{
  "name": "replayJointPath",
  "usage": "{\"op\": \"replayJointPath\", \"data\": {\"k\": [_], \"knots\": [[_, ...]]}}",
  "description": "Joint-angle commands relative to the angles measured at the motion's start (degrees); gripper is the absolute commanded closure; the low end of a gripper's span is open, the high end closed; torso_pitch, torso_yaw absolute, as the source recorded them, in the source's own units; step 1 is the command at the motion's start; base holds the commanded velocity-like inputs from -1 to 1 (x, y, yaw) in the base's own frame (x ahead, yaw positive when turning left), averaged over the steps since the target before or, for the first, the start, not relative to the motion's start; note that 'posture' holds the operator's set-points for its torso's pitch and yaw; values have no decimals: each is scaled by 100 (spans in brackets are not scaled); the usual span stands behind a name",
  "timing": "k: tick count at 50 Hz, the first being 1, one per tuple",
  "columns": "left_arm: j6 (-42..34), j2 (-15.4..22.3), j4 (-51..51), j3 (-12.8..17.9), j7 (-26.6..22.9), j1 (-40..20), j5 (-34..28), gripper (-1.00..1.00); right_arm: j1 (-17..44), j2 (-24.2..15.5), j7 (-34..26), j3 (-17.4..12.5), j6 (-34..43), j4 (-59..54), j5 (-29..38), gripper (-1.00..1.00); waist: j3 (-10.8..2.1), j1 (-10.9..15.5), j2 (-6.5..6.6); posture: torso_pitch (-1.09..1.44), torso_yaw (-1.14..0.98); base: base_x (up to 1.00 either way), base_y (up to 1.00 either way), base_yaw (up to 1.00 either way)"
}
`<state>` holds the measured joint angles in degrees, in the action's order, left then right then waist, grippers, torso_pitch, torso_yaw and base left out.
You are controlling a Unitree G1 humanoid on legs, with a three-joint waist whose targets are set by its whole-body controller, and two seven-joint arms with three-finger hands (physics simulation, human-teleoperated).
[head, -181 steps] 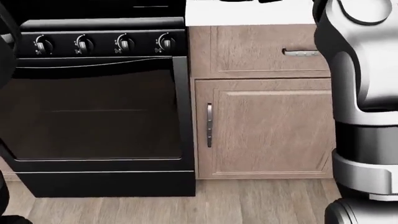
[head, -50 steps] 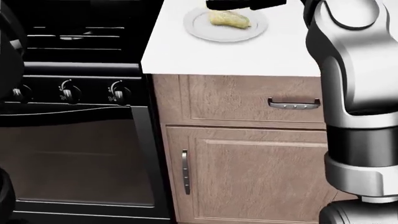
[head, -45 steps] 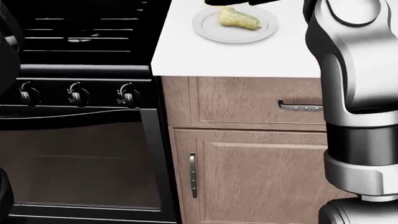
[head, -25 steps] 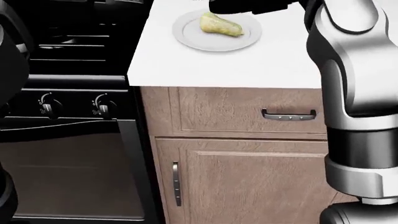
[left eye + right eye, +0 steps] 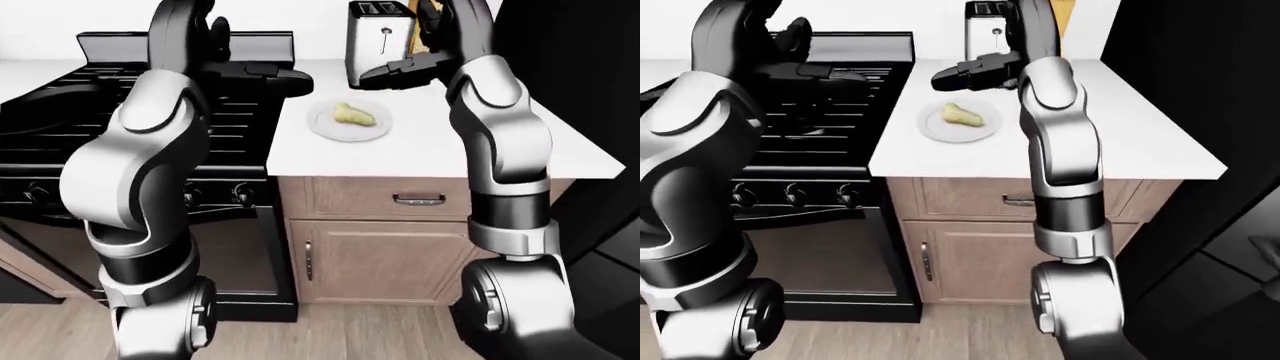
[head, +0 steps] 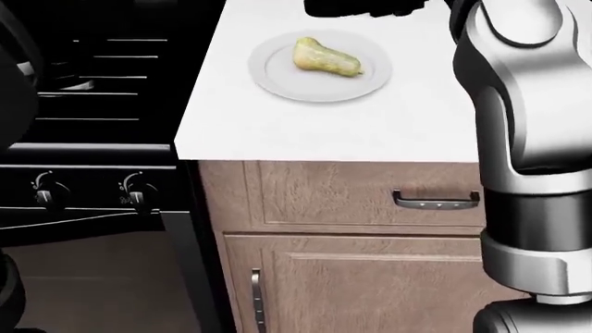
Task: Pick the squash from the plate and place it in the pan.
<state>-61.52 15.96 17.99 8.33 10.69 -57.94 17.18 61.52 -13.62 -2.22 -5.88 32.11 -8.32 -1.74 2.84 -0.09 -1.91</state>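
Your squash (image 6: 327,58) lies on the plate (image 6: 277,80), bulb toward head-view upper left, neck lower right; right hand (image 5: 400,73) fingers' state unclear.

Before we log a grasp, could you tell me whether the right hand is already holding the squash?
No, the squash lies alone on the plate, and the right hand is above the counter, clear of it.
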Motion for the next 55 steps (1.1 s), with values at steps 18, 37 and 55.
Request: {"op": "replayJointPath", "data": {"k": [18, 37, 55], "knots": [[153, 92, 81, 74, 11, -204, -18, -100, 225, -11, 19, 19, -134, 96, 12, -100, -216, -13, 471, 0, 0, 15, 0, 0], [180, 70, 75, 66, -21, -184, -65, -100, 215, -6, 13, 16, -141, 101, 21, -100, -145, -21, 419, 0, 0, 15, 0, 0], [129, 80, 119, 86, -1, -212, -35, -100, 217, -5, 8, 23, -127, 99, 32, -100, -171, 75, -123, 0, 0, 15, 0, 0]]}}
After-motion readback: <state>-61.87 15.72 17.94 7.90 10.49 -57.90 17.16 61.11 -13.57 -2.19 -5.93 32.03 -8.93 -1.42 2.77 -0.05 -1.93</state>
